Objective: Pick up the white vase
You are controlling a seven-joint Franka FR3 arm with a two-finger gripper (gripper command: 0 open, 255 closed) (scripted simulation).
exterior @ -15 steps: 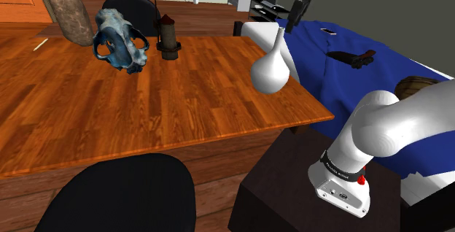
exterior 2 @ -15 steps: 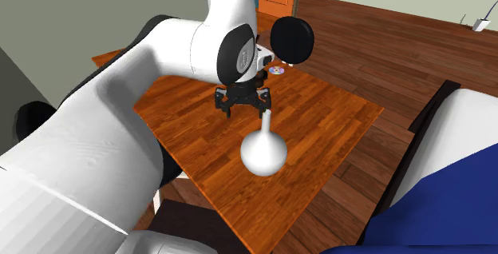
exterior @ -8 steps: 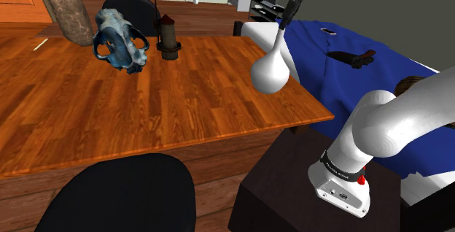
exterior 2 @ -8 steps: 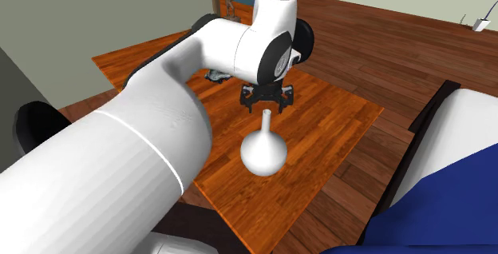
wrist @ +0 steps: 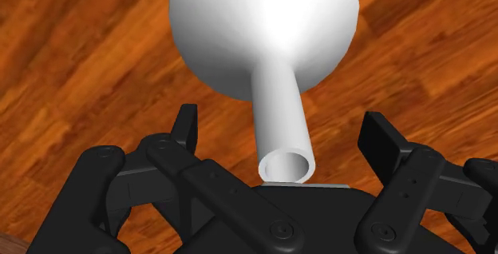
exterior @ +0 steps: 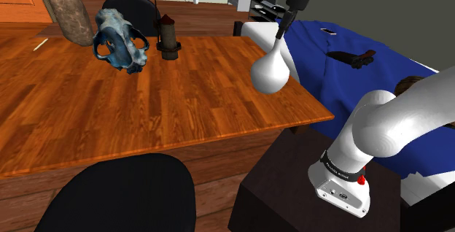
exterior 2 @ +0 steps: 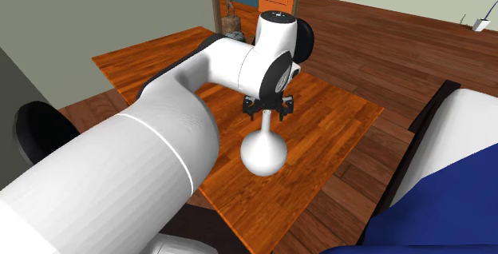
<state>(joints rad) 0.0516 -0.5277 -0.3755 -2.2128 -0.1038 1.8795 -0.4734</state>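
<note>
Gripper (wrist: pixel 283 132) wide apart, fingers either side of the white vase (wrist: pixel 263 29) neck, not touching. Vase upright on wooden table (wrist: pixel 72 45); skull (exterior: pixel 121 41) at its 9 o'clock in shoulder view.

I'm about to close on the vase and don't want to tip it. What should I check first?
1. Gripper open: ok, its fingers stand apart.
2. Vase neck between the fingers: ok, about midway.
3. Fingertips past the neck's rim: ok in the wrist view.
4. Grip on the neck: not ok, neither finger touches it.
5. Vase upright on the table: ok, though it stands near the edge.
6. Room around the vase: ok, the skull stands far off.
</note>
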